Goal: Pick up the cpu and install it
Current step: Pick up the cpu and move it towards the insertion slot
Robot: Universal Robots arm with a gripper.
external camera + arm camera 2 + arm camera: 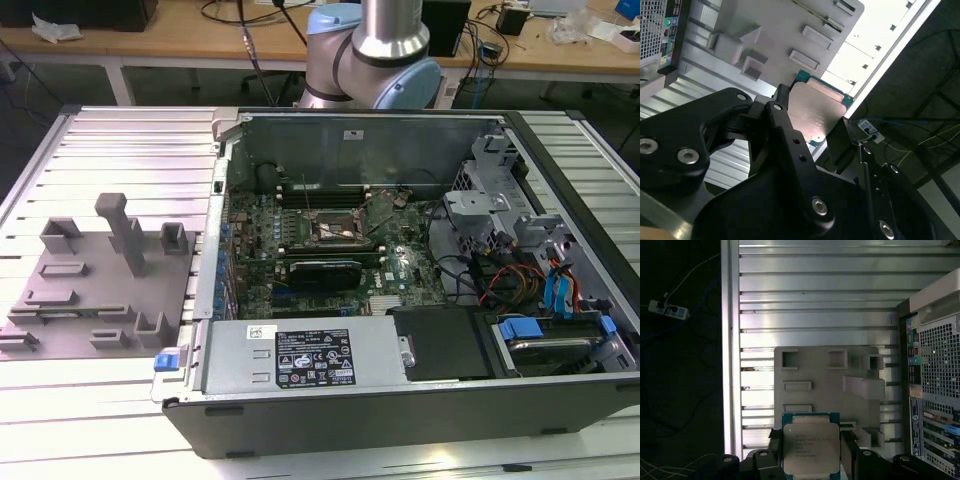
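cpu [811, 452] clamped in claw [811, 440], lid print illegible, grey fixture [825, 372] beyond

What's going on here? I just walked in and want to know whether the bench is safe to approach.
The arm's gripper has the cpu clamped between its fingers, as both wrist views show. It hangs over the grey fixture plate on the slatted table, beside the open computer case. In the exterior view the motherboard socket inside the case looks empty, so the cpu is picked up but not yet installed.
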